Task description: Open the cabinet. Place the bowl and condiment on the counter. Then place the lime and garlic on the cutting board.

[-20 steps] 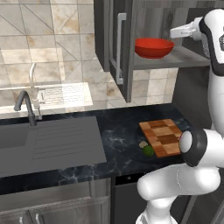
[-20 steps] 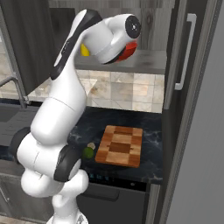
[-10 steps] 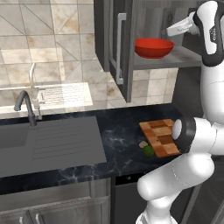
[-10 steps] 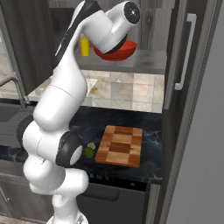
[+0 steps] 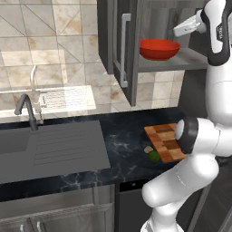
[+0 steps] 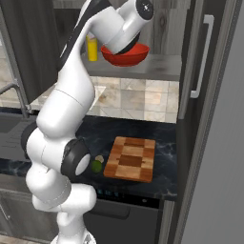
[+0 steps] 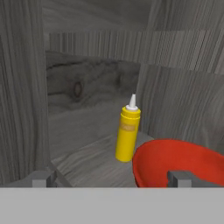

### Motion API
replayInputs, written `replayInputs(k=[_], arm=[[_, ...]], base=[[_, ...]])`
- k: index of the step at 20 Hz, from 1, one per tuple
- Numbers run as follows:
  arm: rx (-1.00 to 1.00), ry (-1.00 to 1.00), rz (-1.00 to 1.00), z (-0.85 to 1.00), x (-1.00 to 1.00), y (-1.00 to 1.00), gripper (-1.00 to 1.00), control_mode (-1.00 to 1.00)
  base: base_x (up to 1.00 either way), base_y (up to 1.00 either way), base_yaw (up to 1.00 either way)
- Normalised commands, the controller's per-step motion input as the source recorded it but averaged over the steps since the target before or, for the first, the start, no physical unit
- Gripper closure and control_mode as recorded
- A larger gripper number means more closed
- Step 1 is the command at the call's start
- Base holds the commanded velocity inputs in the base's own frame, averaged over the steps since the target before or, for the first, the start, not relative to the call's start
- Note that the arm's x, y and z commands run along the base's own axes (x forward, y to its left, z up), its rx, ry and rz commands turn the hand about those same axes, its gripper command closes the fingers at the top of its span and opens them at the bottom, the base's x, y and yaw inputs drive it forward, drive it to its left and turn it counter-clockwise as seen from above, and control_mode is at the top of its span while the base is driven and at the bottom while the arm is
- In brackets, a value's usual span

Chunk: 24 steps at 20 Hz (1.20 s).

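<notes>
The dark grey cabinet [image 5: 118,27] stands open. On its shelf sit the red bowl [image 5: 159,49] [image 6: 127,56] and, further in, the yellow condiment [image 6: 92,47] [image 7: 127,131] bottle, upright. My gripper [image 5: 177,31] [image 7: 111,179] hovers at shelf height just before the bowl's near rim, open with nothing between its fingers [image 7: 181,178]. Below, on the black counter [image 5: 122,136], the checkered cutting board [image 5: 165,140] [image 6: 131,158] lies bare. The lime [image 5: 154,156] [image 6: 96,166] and the garlic [image 5: 148,149] [image 6: 99,158] rest on the counter beside the board's left edge.
A grey sink with drainboard [image 5: 54,145] and a dark faucet [image 5: 27,108] take up the counter's left. The left cabinet door with its silver handle [image 5: 124,50] juts outward. The right door [image 6: 207,55] stands open beside the arm.
The arm has straightened upward and the hand has shifted slightly nearer the shelf and bowl. The jaws stay open. Bowl, bottle, lime and garlic have not moved.
</notes>
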Motion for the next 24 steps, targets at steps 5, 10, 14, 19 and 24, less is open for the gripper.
replayInputs(k=[5,10,14,19,24], arm=[[0.00,0.00,0.00,0.00,0.00,0.00,-1.00,-1.00],[0.00,0.00,0.00,0.00,0.00,0.00,-1.00,-1.00],[0.00,0.00,0.00,0.00,0.03,0.00,-1.00,-1.00],[0.00,0.00,0.00,0.00,0.14,0.00,-1.00,-1.00],[0.00,0.00,0.00,0.00,0.23,0.00,-1.00,-1.00]], base=[[0.00,0.00,0.00],[0.00,0.00,0.00],[0.00,0.00,0.00],[0.00,0.00,0.00],[0.00,0.00,0.00]])
